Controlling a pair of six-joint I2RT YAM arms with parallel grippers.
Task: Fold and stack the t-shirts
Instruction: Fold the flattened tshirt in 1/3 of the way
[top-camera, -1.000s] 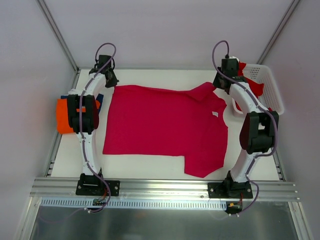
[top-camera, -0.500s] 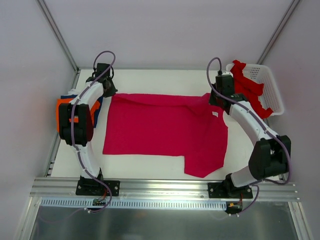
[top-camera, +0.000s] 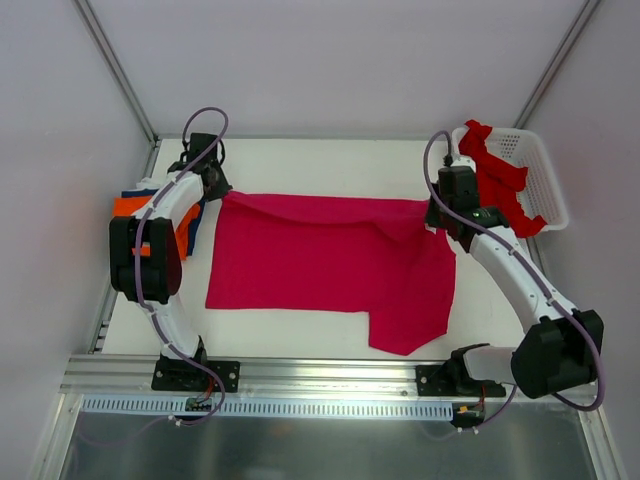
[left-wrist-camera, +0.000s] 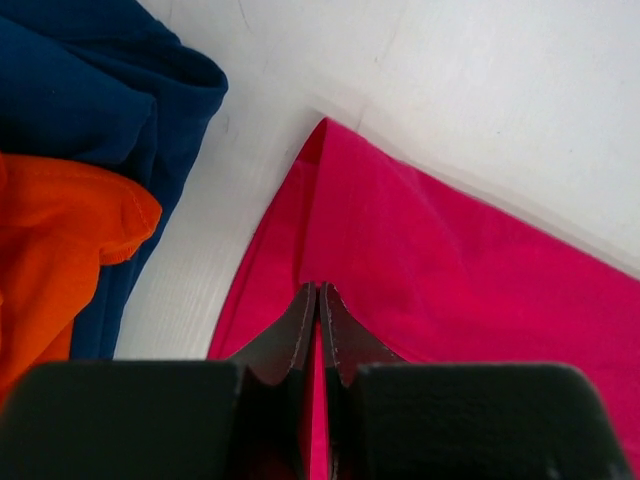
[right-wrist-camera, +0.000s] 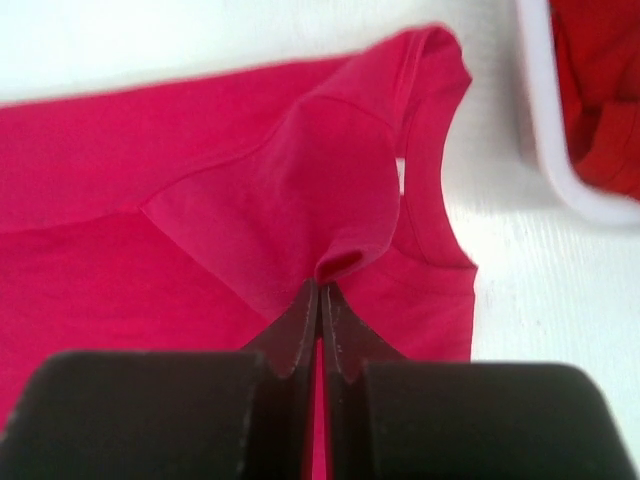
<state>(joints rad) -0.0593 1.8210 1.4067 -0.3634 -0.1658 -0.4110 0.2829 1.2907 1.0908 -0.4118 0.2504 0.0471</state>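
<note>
The magenta t-shirt is spread on the counter, with its far edge doubled over toward the near side. Cloth just inside its far-left corner is pinched in the closed left gripper. A fold beside the collar is clamped in the closed right gripper. The orange t-shirt and navy t-shirt are seen just left of the left gripper. The red t-shirt is draped in the basket.

YAM pair: white links, black joints.
Left arm and right arm: white shells, bulky black joint housings, black base plates, purple cable along each. Left claw, right claw: black body, dark tapered fingers, finely toothed inner edges.
</note>
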